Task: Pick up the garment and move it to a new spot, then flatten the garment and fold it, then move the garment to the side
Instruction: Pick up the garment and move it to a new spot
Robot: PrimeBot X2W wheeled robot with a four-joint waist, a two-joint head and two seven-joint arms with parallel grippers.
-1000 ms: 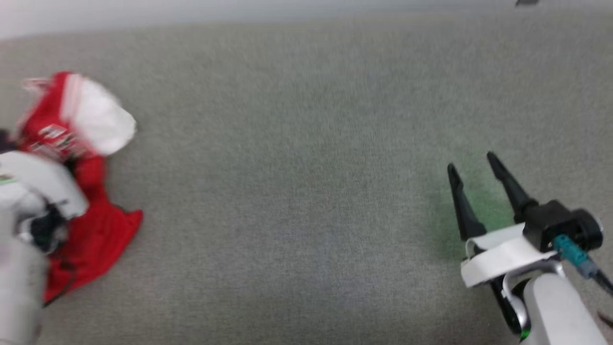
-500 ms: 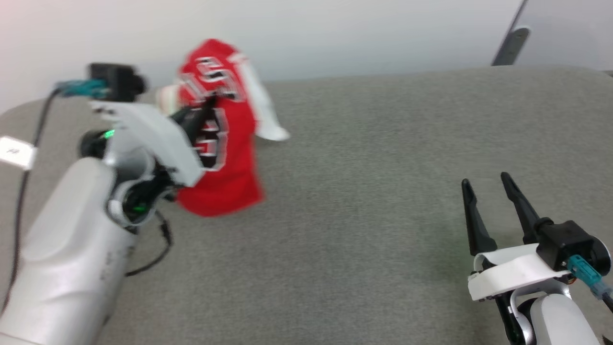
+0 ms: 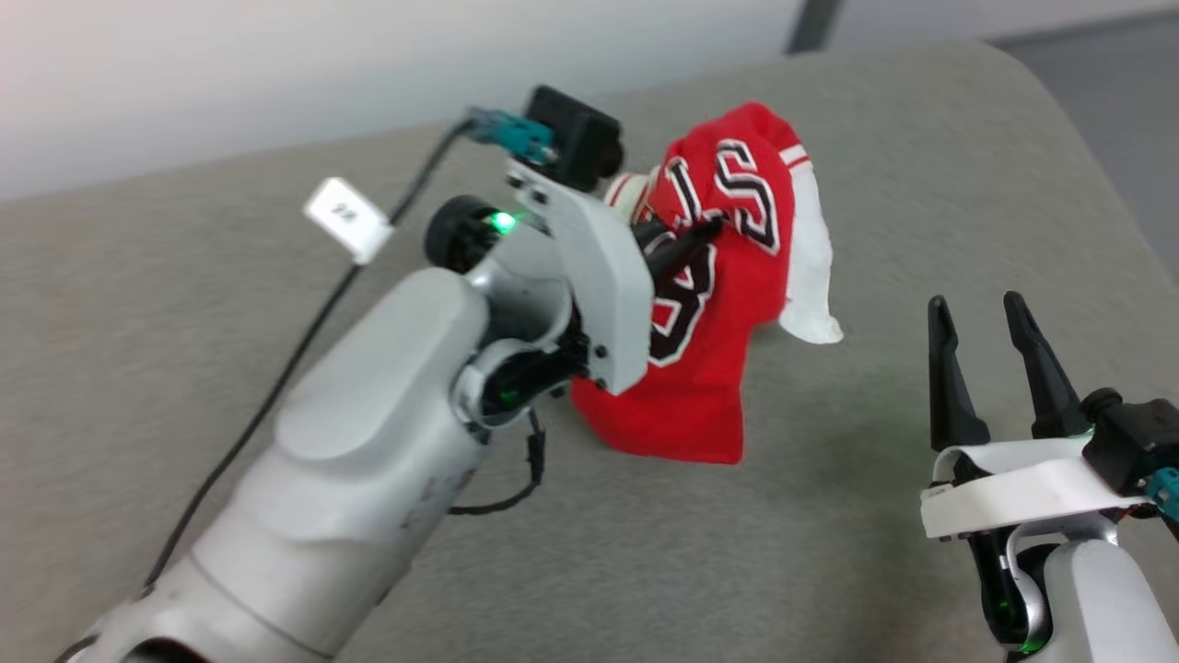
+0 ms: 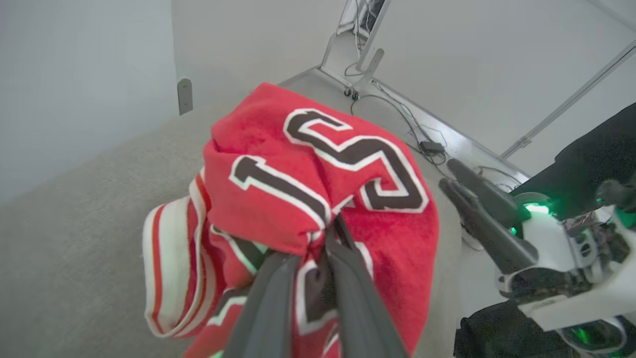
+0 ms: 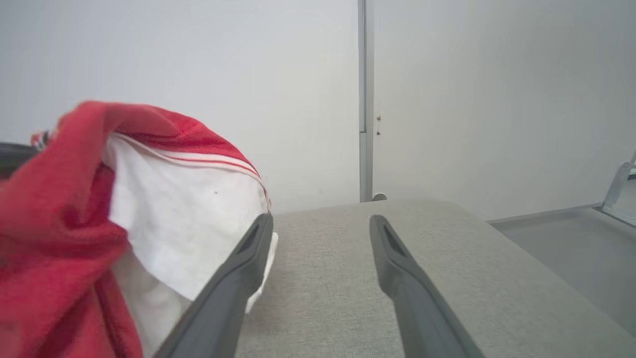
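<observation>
Grey padded surface [image 3: 829, 571] stretches across the scene, curving off at its far right corner, with a pale wall [image 3: 276, 74] beyond its far edge. Over the middle of that surface, toward the far side, the garment [image 3: 709, 396] hangs bunched from the left gripper [image 3: 700, 235], whose two dark fingers are pressed close together and pinch a fold of red cloth near the lettering. The right gripper [image 3: 976, 304] waits at the near right, fingers spread wide with nothing between them, just beside the drooping cloth but apart from it. By the look of it, the pick-up is done and the carry to a new spot is in hand; laying the garment flat, folding it and moving it aside are all left to do. The garment is a crumpled red bundle, its black white-edged characters creased and partly wrapped over the top, a red-and-white striped trim band showing at its left, and a white sleeve [image 3: 811, 276] dangling on its right. Whether its lower hem touches the surface or hangs just clear, I cannot tell.
</observation>
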